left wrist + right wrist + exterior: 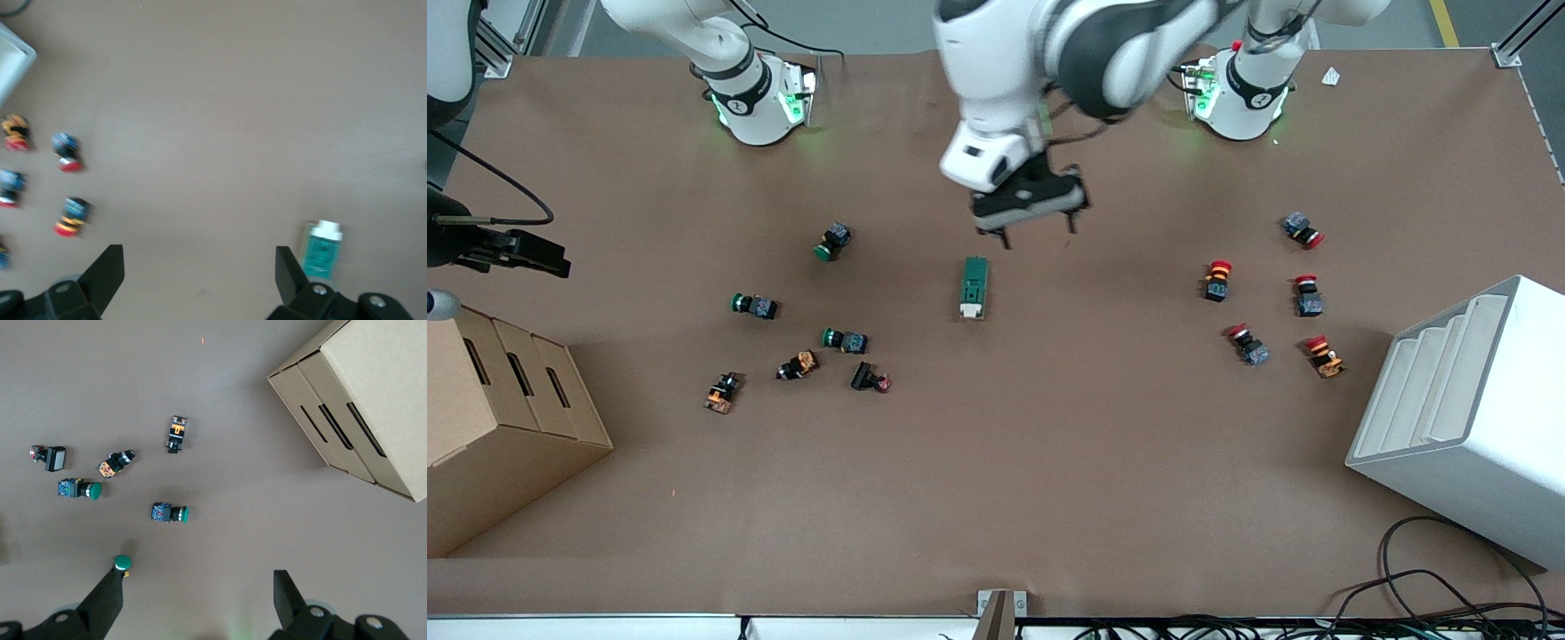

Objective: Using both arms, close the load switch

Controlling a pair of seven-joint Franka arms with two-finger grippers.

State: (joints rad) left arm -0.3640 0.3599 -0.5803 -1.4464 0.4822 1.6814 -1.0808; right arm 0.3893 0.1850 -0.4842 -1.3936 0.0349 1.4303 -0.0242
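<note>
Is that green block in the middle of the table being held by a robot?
No, the load switch lies free on the table, with the left gripper above, jaws open.

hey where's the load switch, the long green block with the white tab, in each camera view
Front view: the load switch lies on the table's middle, just nearer the camera than the left gripper, which hangs open.
Left wrist view: it shows beside one fingertip.
Right wrist view: not in it; the right gripper is open over green push-buttons.
Shared landmark: the red push-buttons, in the front and left wrist views.
</note>
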